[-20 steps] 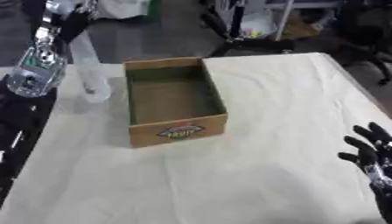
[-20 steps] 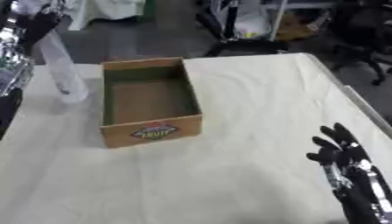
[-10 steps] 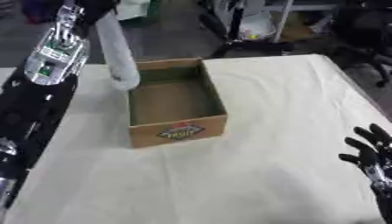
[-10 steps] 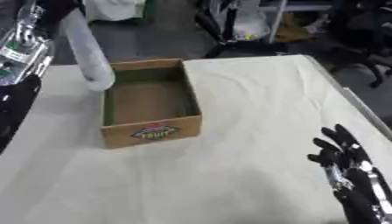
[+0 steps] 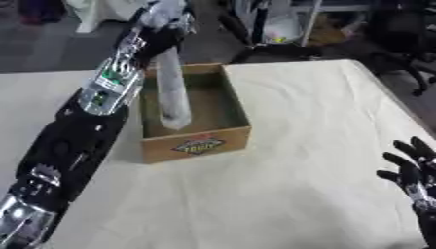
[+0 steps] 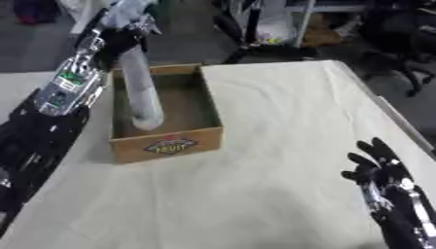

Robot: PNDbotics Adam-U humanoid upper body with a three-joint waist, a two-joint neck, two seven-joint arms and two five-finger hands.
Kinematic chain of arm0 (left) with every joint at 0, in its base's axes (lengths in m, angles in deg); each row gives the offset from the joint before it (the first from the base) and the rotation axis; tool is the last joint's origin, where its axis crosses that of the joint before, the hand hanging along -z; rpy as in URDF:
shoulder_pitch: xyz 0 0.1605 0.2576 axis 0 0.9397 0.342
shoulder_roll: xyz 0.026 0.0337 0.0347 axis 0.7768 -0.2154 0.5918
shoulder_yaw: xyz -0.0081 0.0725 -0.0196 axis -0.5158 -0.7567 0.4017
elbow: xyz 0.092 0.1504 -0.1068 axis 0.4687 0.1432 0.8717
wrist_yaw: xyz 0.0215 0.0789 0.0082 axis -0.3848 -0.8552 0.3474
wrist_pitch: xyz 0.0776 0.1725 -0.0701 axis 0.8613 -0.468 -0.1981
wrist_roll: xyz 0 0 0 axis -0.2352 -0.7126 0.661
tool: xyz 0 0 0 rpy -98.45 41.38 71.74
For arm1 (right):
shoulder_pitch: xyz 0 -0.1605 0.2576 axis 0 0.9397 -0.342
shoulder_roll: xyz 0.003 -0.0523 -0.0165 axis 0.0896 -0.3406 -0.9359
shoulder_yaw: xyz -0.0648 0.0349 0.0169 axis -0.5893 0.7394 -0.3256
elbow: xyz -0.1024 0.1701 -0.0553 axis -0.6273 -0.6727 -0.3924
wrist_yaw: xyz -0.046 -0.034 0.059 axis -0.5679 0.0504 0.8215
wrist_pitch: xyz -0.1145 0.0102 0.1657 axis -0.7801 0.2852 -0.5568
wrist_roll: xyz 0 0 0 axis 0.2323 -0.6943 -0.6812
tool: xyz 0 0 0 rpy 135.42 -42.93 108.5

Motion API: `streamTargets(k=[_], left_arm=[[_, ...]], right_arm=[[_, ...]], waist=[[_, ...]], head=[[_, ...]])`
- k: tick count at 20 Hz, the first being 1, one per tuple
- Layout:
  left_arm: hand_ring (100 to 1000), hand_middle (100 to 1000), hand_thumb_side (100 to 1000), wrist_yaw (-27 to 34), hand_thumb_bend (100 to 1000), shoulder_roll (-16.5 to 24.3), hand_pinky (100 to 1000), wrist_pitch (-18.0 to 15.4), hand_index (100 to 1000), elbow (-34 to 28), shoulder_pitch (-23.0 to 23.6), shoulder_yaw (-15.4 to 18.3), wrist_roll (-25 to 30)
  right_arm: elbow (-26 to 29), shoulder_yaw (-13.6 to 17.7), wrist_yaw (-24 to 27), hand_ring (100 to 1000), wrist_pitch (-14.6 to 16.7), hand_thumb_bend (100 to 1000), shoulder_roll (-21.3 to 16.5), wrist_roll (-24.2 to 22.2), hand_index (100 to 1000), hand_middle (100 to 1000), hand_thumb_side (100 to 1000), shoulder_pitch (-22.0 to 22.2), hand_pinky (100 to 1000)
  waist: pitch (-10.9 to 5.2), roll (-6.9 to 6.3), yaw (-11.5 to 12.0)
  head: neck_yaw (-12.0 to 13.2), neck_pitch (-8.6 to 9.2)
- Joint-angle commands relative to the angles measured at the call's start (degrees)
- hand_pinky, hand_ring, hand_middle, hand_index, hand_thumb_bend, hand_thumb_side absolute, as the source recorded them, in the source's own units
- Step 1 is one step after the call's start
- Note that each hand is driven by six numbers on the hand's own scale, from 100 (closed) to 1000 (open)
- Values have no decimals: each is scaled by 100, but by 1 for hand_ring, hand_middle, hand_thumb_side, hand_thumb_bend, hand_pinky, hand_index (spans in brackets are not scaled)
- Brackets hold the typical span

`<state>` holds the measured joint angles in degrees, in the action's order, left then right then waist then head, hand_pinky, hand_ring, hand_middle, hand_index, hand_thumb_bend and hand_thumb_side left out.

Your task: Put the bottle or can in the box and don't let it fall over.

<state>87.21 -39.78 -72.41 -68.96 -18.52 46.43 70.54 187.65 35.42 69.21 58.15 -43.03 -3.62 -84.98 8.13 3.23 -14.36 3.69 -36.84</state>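
Clear plastic bottle (image 5: 173,87) upright, gripped at top by left hand (image 5: 162,22), base w/in cardboard box (image 5: 194,144), long axis near-vertical. Right hand (image 5: 413,168) spread, idle, lower-right.

Lab or workshop, cloth-covered table (image 5: 298,160), office chairs (image 5: 400,29), cluttered shelving (image 5: 281,19) behind

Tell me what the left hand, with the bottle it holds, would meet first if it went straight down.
Probably the floor of the box. The left hand holds the bottle by its top, with the bottle's base inside the box. Depth is unclear, so the base may already touch.
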Motion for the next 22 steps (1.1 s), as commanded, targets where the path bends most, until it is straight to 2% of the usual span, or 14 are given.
streamTargets(k=[1, 2, 3, 4, 6, 8, 10, 13, 17, 22], left_arm=[[692, 500, 248, -227, 100, -74, 392, -101, 593, 89, -28, -73, 227], [739, 546, 308, -335, 100, -69, 424, -169, 637, 94, 14, -95, 285], [808, 639, 434, -459, 220, -51, 483, -239, 713, 83, 53, -113, 316], [866, 725, 512, -619, 353, -16, 529, -300, 779, 56, 94, -132, 316], [950, 829, 611, -878, 525, 51, 598, -393, 858, -55, 195, -130, 243], [1000, 889, 672, -1021, 579, 142, 639, -409, 893, -240, 310, -118, 117], [1000, 952, 690, -1121, 638, 310, 685, -369, 918, -491, 446, -145, 35], [1000, 982, 715, -1292, 645, 603, 709, -218, 931, -925, 678, -213, 50], [1000, 978, 711, -1239, 601, 1065, 696, 63, 924, -1681, 1184, -166, -57], [1000, 938, 701, -738, 525, 1667, 646, 380, 899, -2984, 2239, 263, -613]], right_arm=[[55, -9, 32, 892, 4, 189, -44, -21, 1000, 914, 427, -64, 739], [53, -3, 32, 892, 3, 188, -46, -17, 1000, 914, 427, -62, 739], [50, 4, 30, 892, 3, 187, -49, -12, 1000, 914, 427, -60, 739], [50, 11, 28, 892, 5, 186, -51, -5, 1000, 914, 428, -58, 740], [53, 25, 23, 892, 8, 188, -50, 6, 1000, 914, 427, -61, 739], [53, 40, 14, 892, 9, 188, -48, 18, 1000, 915, 427, -52, 739], [50, 59, 1, 892, 10, 186, -58, 32, 1000, 915, 427, -34, 740], [50, 86, -22, 892, 13, 186, -69, 56, 1000, 915, 428, -11, 739], [52, 127, -50, 892, 15, 187, -93, 94, 1000, 915, 428, 25, 739], [60, 167, -46, 892, 29, 191, -127, 145, 1000, 914, 426, 67, 738]], waist=[[-50, 5, -5], [-43, 4, 1], [-37, 2, 9], [-32, -1, 22], [-28, -6, 48], [-41, -11, 84], [-64, -22, 133], [-106, -50, 227], [-138, -77, 392], [-120, -78, 657]], head=[[-17, 95], [-17, 101], [-19, 107], [-30, 111], [-60, 115], [-99, 95], [-135, 74], [-205, 62], [-309, 36], [-373, 4]])
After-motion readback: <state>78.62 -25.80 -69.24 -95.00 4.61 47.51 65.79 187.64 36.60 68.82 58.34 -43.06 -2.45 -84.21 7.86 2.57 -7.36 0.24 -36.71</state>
